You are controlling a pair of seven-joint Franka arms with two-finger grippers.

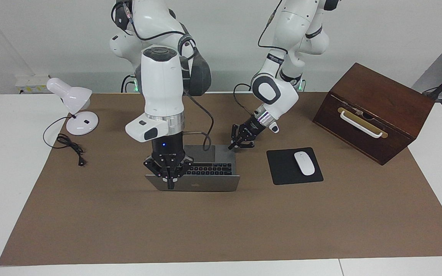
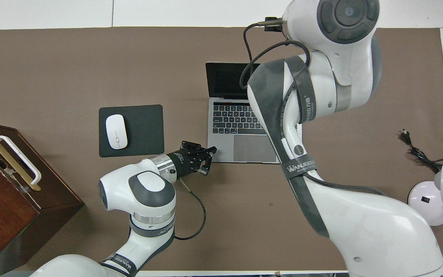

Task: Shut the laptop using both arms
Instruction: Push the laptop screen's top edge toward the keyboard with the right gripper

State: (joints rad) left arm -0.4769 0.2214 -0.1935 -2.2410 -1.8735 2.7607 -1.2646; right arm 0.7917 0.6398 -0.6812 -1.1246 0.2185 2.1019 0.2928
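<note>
The thin silver-grey metal laptop (image 1: 205, 168) sits open near the middle of the brown mat (image 1: 221, 226) on the white counter (image 1: 10, 184), its screen lid raised on the edge farther from the robots and its keyboard and trackpad nearer to them. The right arm's black claw (image 1: 170, 183) hangs above and beyond the lid's top edge, toward the right arm's end of it, fingertips pinched together and holding nothing; it is still short of the edge. The left arm's black claw (image 1: 231, 145) is low at the base's corner nearest the robots on the left arm's side, fingertips also together and empty, apparently placed to steady the base. To do this step well, the right claw should probably push the lid's top edge toward the robots in a smooth arc about the hinge, while the left claw keeps the base from sliding or tipping. The lid should be eased down slowly at the end so it does not slam. Beside the laptop, toward the left arm's end, lies a black mouse pad (image 1: 282, 168) with a white mouse (image 1: 304, 163).
</note>
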